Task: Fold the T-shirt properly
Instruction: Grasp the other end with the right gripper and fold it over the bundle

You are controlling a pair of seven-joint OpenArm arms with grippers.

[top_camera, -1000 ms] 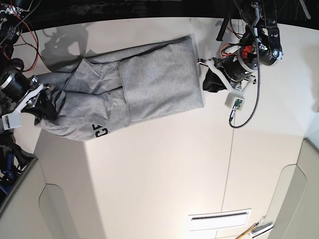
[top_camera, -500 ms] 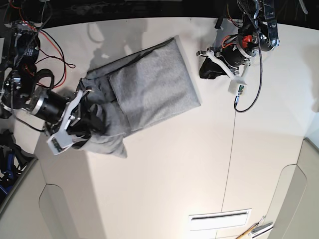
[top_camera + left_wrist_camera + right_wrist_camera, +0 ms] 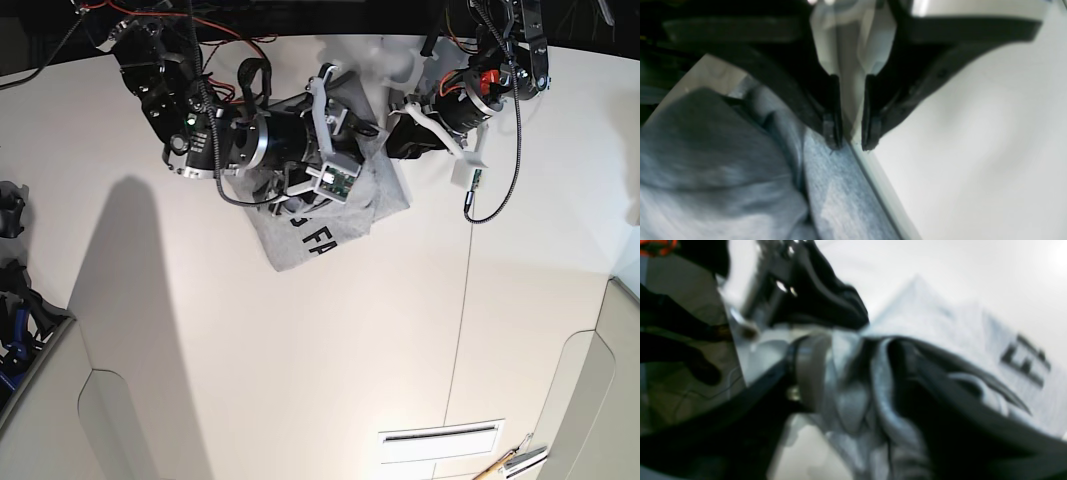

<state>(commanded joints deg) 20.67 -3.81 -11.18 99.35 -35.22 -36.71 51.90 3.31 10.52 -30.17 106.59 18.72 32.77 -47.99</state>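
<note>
Your right arm has swung a long way across since the earlier picture. It was out at the far side of the table [image 3: 300,380], and now it reaches over the middle of the T-shirt [image 3: 310,240], carrying one end of the cloth with it. The shirt was spread long before. Now it is a small bunch near the back of the table, with black letters showing on the flap that faces up.

So 1 big fold is nearly made: that end of the shirt now lies over the rest. It is not neat yet. The cloth looks lumpy under the arm, and the corners do not line up. You will likely need to let go, smooth it flat, and maybe fold it 1 more time.

Look at the right gripper [image 3: 300,178] next. In the right wrist view, grey cloth is bunched between its dark fingers [image 3: 940,373], so it seems to be pinching the shirt. That view is blurry, so this is my best guess.

The left gripper [image 3: 849,140] sits at the other edge of the shirt, close to the table top. Its 2 fingertips [image 3: 831,133] are only a narrow gap apart, right at the cloth's edge. I see no cloth between them, so I think it holds nothing.
</note>
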